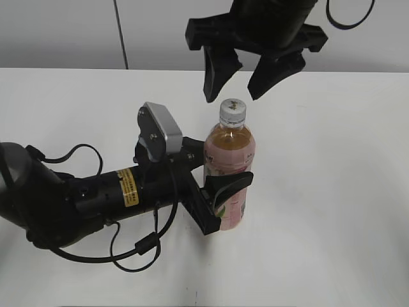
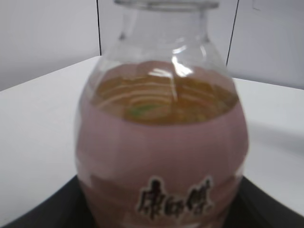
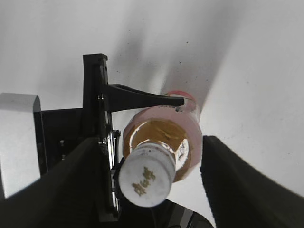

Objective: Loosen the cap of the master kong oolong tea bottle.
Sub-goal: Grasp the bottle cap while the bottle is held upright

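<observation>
The master kong oolong tea bottle (image 1: 229,167) stands upright on the white table, amber tea inside, pink label around it. Its white cap (image 1: 233,110) is on top. My left gripper (image 1: 220,192) is shut on the bottle's lower body from the left. In the left wrist view the bottle (image 2: 161,142) fills the frame with dark writing on the label. My right gripper (image 1: 233,78) hangs open just above the cap, one finger on each side. In the right wrist view the cap (image 3: 145,179) sits between the open fingers (image 3: 147,183), not touched, with the bottle (image 3: 164,135) below.
The white table (image 1: 332,204) runs to a pale wall at the back. The left arm and its cables (image 1: 96,198) lie across the table's left front. A dark cable loop (image 1: 348,16) hangs at the top right.
</observation>
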`<action>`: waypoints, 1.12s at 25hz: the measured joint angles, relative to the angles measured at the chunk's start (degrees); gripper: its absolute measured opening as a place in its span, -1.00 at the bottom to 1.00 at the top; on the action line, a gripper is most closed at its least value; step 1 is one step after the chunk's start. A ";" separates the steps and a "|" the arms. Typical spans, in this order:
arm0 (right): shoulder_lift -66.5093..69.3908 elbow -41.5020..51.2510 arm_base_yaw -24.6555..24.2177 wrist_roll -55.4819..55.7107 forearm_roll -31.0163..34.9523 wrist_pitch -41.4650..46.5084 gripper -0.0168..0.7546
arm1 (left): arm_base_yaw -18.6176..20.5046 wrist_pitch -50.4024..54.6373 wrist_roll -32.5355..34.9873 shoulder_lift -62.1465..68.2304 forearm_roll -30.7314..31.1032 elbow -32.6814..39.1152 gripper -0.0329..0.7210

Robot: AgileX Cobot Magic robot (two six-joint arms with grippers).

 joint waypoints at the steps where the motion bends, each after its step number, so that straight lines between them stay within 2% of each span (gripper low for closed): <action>1: 0.45 0.00 0.00 0.07 0.54 0.00 0.35 | 0.00 0.00 0.00 0.00 0.00 0.00 0.16; 23: -0.55 2.80 0.00 0.14 1.87 0.10 0.28 | 0.00 -0.01 0.00 0.00 -0.15 0.00 0.16; 28: 0.31 2.80 0.00 0.19 3.07 0.10 0.17 | 0.00 -0.01 0.00 0.00 -0.15 0.00 0.16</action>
